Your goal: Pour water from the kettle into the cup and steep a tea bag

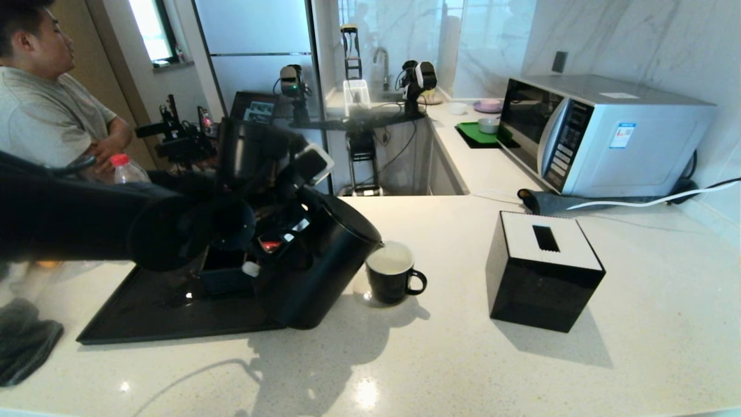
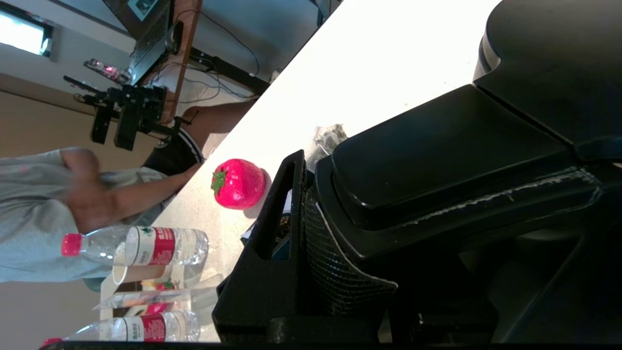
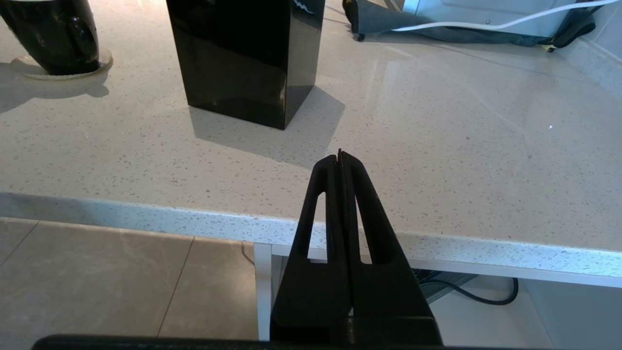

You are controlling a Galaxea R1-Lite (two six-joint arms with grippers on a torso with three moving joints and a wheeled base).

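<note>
Speckled white stone forms the tabletop [image 1: 463, 359] of a kitchen with marble walls. From the left side of the head view the left arm is stretched across, dark and bulky, and most of its left claw [image 2: 311, 243] is hidden behind its own wrist there. In the left wrist view the claw is seen clamped on the smooth handle of the kettle [image 1: 324, 260]; one ribbed pad is pressed flat against it, while the other finger cannot be made out. The kettle, matte black and tall, is tilted toward the cup [image 1: 392, 277], with its pointed spout at the cup's rim. The base of the kettle is lifted over the edge of a flat black tray [image 1: 150, 318]. The cup is glossy black with a white inside and stands just beside the tray; whether liquid is inside is hard to tell. A black cube box [image 1: 544, 272] with a white top stands well apart on the right. The right claw [image 3: 340, 158] is held closed and empty over the near tabletop edge. The tea bag cannot be made out.
</note>
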